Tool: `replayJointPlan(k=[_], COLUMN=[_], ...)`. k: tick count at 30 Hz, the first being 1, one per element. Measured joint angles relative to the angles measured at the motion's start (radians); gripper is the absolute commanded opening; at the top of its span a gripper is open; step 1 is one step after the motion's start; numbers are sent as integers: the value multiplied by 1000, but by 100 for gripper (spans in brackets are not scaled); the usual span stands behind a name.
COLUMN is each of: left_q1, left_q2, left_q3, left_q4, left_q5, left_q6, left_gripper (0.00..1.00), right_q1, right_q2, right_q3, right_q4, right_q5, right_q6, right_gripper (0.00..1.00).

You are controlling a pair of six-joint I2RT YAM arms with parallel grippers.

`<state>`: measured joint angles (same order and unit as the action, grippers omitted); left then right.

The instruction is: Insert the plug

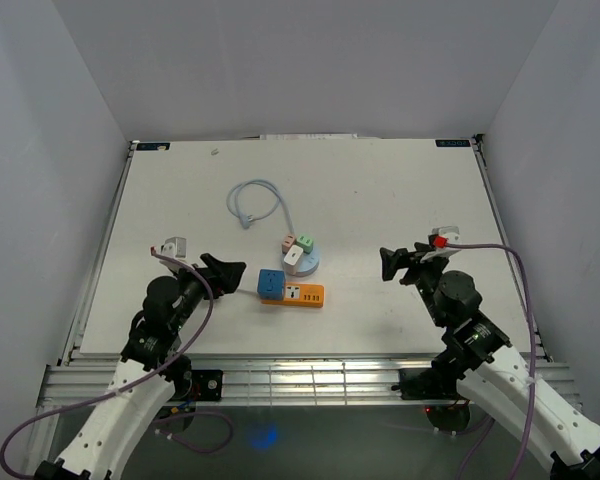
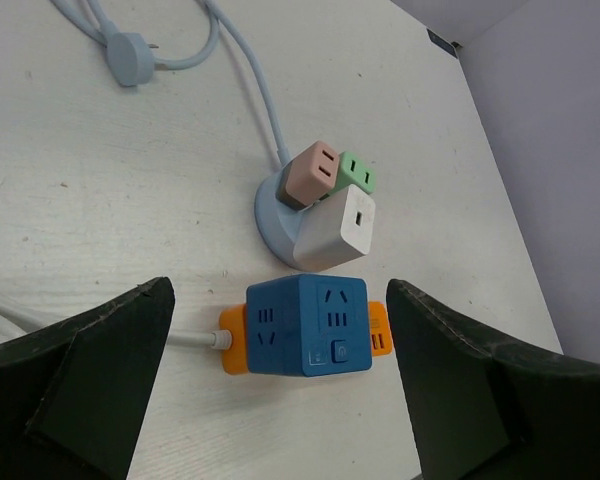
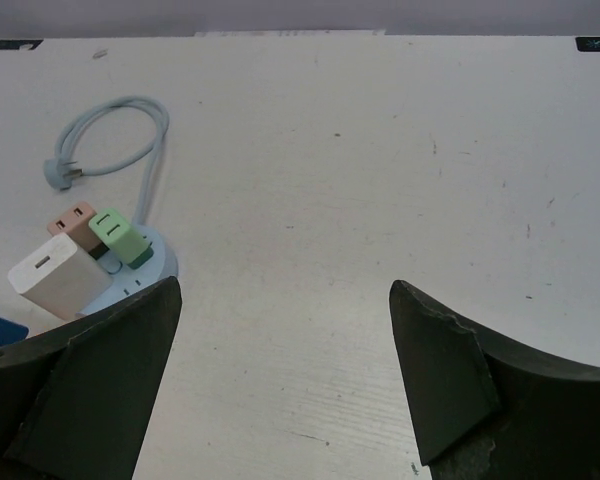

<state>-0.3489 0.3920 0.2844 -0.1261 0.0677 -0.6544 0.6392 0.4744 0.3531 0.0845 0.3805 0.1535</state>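
A light blue plug [image 1: 247,221] on a light blue cable [image 1: 263,187] lies loose at the middle back of the table; it also shows in the left wrist view [image 2: 130,57] and the right wrist view [image 3: 59,173]. The cable runs to a round light blue socket base [image 1: 310,263] carrying pink, green and white adapters. A blue cube socket [image 1: 270,283] sits on an orange power strip [image 1: 302,295]. My left gripper [image 1: 232,271] is open, just left of the cube [image 2: 306,324], holding nothing. My right gripper [image 1: 391,262] is open and empty, right of the sockets.
A white cable [image 2: 195,339] leaves the orange strip's left end. The table's near edge [image 1: 300,352] and metal rails lie in front of the arms. White walls enclose the table on three sides.
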Motion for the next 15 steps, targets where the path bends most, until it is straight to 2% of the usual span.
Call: replayJointPlan(k=[9,15], left_q1=[0,0], left_q2=[-224,-251], left_q3=[-125,-130], left_q4=[-17,-17], left_q5=[-54,-60], left_q6=[-16,-20], left_gripper=[98,98], right_q1=[-1,-1], right_q2=[-169,-195], right_q3=[-95,-106], right_q4=[-15,-15], right_q5=[160,200], right_q6=[87,109], right_gripper=[89,89])
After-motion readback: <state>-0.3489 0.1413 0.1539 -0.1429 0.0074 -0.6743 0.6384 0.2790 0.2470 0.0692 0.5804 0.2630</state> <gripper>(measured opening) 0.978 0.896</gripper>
